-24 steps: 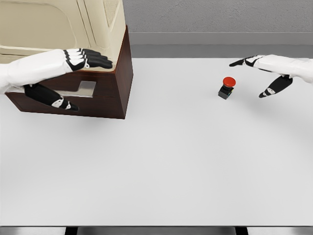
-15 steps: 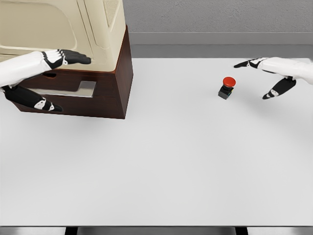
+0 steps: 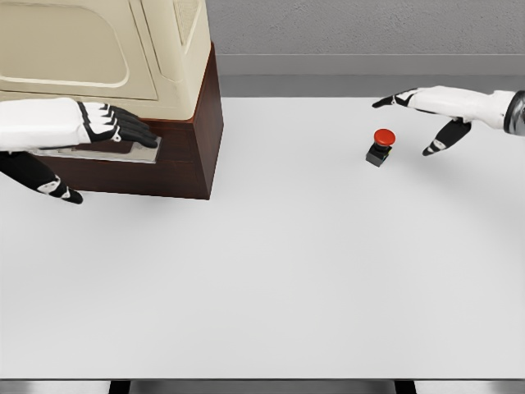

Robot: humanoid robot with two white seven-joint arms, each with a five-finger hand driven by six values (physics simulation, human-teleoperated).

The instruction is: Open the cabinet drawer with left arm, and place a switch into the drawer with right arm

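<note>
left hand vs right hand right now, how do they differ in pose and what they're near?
The left hand lies at the dark drawer front of the cabinet, fingers over its metal handle; the right hand hangs over bare table, apart from the red switch. The left hand's fingers lie close together; the right hand's do too. Both are white with black fingers, and neither holds anything.

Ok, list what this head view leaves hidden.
- Drawer handle: mostly covered by the left robot hand; contact unclear.
- Cabinet: top and left side cut off by the frame.
- Switch: base markings too small to read.
- Right robot hand: forearm cut off at right edge.
</note>
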